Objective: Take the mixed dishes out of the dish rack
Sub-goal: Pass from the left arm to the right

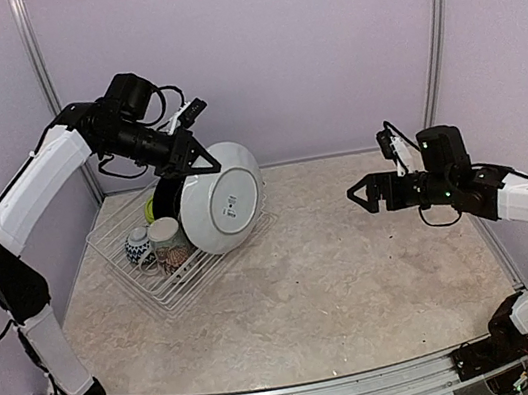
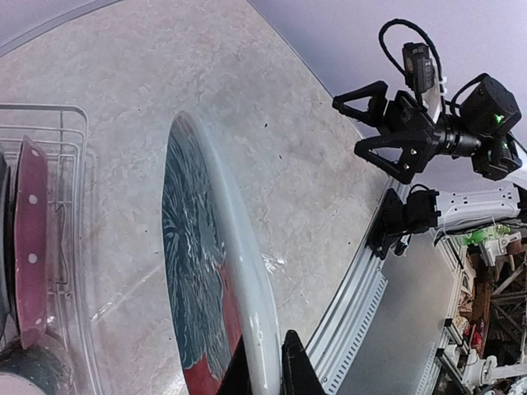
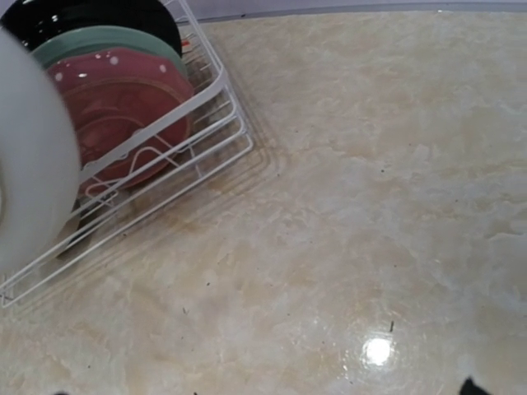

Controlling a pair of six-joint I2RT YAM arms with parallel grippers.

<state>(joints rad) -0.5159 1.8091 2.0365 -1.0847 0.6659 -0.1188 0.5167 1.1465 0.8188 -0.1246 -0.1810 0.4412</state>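
The left end effector is clamped on the top rim of a large plate. It holds the plate on edge, white underside facing the room and a dark teal and red pattern on the other face. The plate's lower edge sits by the right-hand wires of the dish rack; I cannot tell whether it touches them. In the rack are a cream mug, a blue-white bowl, a black plate and a pink dotted plate. The right end effector hovers over the tabletop, jaws spread wide and holding nothing, well apart from the rack.
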